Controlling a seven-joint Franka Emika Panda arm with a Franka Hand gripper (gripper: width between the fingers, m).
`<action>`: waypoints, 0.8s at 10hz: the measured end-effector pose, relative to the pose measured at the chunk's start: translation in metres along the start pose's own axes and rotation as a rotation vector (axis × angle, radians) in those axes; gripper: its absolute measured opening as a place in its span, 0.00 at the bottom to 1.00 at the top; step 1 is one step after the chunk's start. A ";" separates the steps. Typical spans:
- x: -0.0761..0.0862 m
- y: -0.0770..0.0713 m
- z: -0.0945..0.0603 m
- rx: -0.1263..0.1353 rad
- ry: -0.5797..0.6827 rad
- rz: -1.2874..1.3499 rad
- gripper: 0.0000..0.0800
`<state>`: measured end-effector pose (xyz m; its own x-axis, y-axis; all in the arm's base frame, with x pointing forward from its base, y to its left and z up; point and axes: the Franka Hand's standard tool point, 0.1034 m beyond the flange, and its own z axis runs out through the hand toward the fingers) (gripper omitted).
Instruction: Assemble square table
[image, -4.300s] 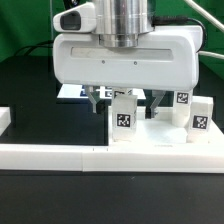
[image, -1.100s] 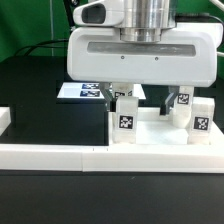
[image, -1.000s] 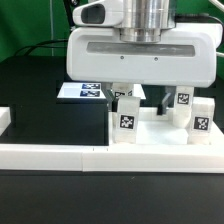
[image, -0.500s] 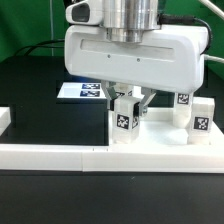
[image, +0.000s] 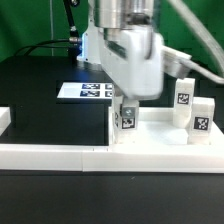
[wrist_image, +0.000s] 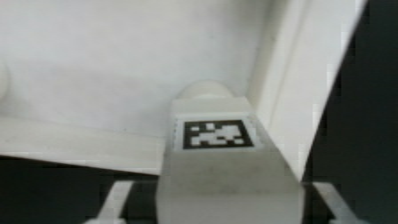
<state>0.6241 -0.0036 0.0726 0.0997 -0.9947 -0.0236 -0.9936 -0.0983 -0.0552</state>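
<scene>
The white square tabletop (image: 156, 130) lies behind the border wall. My gripper (image: 125, 104) stands over its corner on the exterior view's left, hand turned edge-on, shut on a white tagged leg (image: 126, 120) that stands upright there. Two more tagged legs, one (image: 183, 96) and another (image: 200, 120), stand on the exterior view's right. In the wrist view the held leg (wrist_image: 217, 140) fills the middle between my fingers (wrist_image: 125, 200), with the tabletop's inner face (wrist_image: 107, 90) and raised rim (wrist_image: 299, 70) behind it. The leg's lower end is hidden.
The long low white border wall (image: 60, 155) runs along the front. The marker board (image: 88, 90) lies flat on the black table behind, on the exterior view's left. The arm's cables hang at the back.
My hand has turned about its upright axis from broadside to edge-on, still over the same corner, and the fingers have closed on the leg. The other legs have not moved.
</scene>
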 end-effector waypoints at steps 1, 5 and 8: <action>-0.002 0.000 0.000 0.000 0.000 0.076 0.36; -0.003 0.000 0.000 0.000 0.000 0.258 0.36; -0.005 0.000 0.000 -0.027 0.007 0.544 0.37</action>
<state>0.6232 0.0010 0.0725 -0.4299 -0.9022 -0.0354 -0.9025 0.4305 -0.0114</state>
